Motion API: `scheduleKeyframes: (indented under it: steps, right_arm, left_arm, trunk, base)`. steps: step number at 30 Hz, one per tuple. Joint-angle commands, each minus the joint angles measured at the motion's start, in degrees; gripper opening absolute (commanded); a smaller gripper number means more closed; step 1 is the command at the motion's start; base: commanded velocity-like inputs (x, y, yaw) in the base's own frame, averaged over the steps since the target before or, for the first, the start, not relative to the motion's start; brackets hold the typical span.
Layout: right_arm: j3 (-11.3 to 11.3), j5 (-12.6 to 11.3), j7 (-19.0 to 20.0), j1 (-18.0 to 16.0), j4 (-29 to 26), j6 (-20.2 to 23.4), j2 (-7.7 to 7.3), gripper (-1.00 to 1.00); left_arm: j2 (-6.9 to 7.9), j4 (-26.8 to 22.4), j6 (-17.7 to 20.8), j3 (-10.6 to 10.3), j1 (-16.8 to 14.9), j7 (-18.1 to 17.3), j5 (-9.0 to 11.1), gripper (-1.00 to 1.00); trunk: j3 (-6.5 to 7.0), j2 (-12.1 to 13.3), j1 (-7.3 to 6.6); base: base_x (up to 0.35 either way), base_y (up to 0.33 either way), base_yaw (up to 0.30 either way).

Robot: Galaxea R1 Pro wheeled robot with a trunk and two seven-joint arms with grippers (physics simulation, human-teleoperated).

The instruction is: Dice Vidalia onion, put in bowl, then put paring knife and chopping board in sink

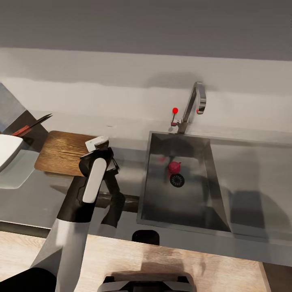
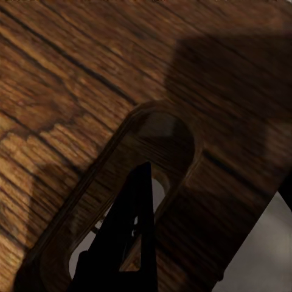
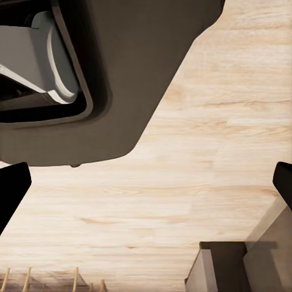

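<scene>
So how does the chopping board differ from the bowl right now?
The chopping board is dark brown wood, while the bowl is plain white. The board is a flat slab with a slot handle hole, seen close up in the left wrist view; the bowl is a shallow dish with a raised rim. The left gripper is at the board's end; the bowl is cut off by the picture's edge. Both sit on the countertop, left of the sink.

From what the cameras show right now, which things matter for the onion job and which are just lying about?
For the job:
- small dark-red onion by the drain
- stainless-steel sink
- dark brown wooden chopping board
- reddish-handled paring knife
- white squarish bowl
- grey countertop
- left gripper, at the board's slot

Just lying about:
- chrome tap
- light wooden floor
</scene>
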Motion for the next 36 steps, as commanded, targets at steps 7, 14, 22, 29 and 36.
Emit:
scheduleKeyframes:
  steps: [7,14,22,29,36]
  right_arm:
    - [0.46,-0.61,0.07,-0.03,0.07,-0.25,-0.02,1.0]
    - [0.46,-0.61,0.07,-0.03,0.29,-0.25,0.03,1.0]
    - [0.46,-0.63,0.07,-0.03,0.33,-0.25,0.05,1.0]
    - [0.46,-0.67,0.07,-0.03,0.33,-0.26,0.05,1.0]
    - [0.46,-0.67,0.07,-0.03,0.5,-0.3,0.05,1.0]
  left_arm:
    - [0.05,3.2,-0.62,-0.09,-0.06,0.53,2.24,1.0]
    - [0.09,3.09,-0.62,-0.09,-0.06,0.53,3.35,1.0]
    - [0.11,1.56,-0.62,-0.02,-0.06,0.57,3.33,1.0]
    - [0.06,-3.07,-0.56,0.11,-0.06,0.61,3.3,1.0]
    - [0.03,-4.56,-0.52,0.17,-0.06,0.53,3.3,1.0]
  trunk:
    - [-0.08,-0.06,0.06]
    - [-0.08,-0.06,0.06]
    - [-0.08,-0.06,0.06]
    - [-0.08,-0.06,0.06]
    - [-0.08,-0.06,0.06]
  base:
    - [0.028,0.0,0.0]
    - [0.006,0.0,0.0]
    - [0.0,0.0,0.0]
    - [0.0,0.0,0.0]
    - [0.0,0.0,0.0]
